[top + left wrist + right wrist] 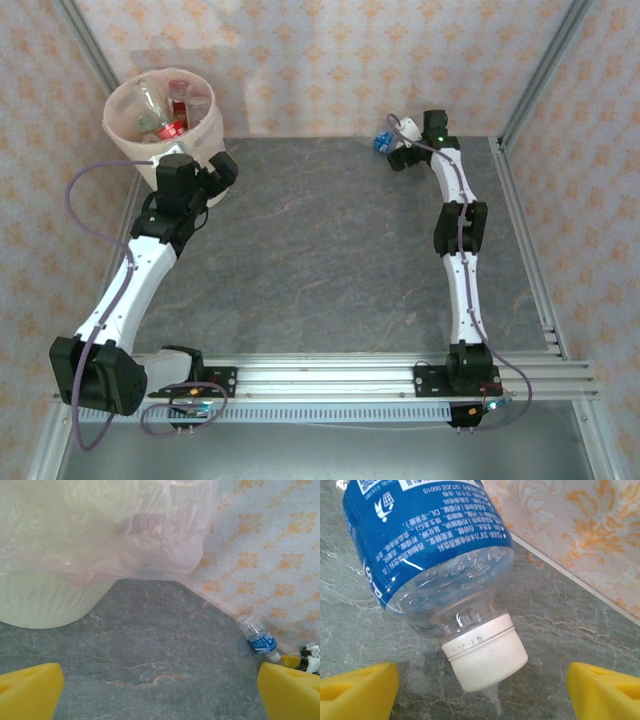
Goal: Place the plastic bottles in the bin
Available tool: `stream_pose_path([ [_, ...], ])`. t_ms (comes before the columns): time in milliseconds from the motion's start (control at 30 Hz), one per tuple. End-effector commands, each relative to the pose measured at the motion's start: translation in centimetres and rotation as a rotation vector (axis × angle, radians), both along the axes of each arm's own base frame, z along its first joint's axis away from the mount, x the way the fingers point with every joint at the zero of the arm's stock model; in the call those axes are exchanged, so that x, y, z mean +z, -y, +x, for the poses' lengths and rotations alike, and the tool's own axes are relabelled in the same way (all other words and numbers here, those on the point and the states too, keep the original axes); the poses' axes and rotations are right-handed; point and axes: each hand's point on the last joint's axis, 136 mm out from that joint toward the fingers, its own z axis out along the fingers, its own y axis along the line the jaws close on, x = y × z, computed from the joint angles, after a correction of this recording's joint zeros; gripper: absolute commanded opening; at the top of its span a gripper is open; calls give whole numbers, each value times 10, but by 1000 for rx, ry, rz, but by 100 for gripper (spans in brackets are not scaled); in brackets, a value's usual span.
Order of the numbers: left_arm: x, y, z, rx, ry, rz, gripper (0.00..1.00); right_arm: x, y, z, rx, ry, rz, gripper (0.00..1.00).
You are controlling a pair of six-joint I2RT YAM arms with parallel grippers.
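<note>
Bin [207, 135] stands in the far left corner with several plastic bottles [165, 112] inside. Left gripper [160, 692] sits just beside its side, jaws fully apart and holding nothing. Against the backdrop, a blue-labelled bottle [430, 550] lies on the table [320, 250]. Right gripper [482, 690] straddles its white cap [485, 655], jaws wide, pads clear of it.
</note>
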Motion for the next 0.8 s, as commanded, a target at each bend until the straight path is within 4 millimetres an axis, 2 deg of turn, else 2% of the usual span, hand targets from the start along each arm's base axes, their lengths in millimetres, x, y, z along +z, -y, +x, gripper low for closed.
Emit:
stream_pose_path([
  [0, 7, -5, 2, 27, 6, 21, 100, 8, -20, 8, 64, 59, 65, 85],
  [133, 6, -5, 5, 25, 2, 18, 100, 1, -26, 9, 85, 64, 88, 82],
  [433, 2, -4, 6, 18, -19, 30, 100, 12, -41, 12, 107, 93, 142, 70],
  [767, 0, -4, 8, 17, -27, 39, 100, 18, -43, -2, 135, 44, 106, 42],
])
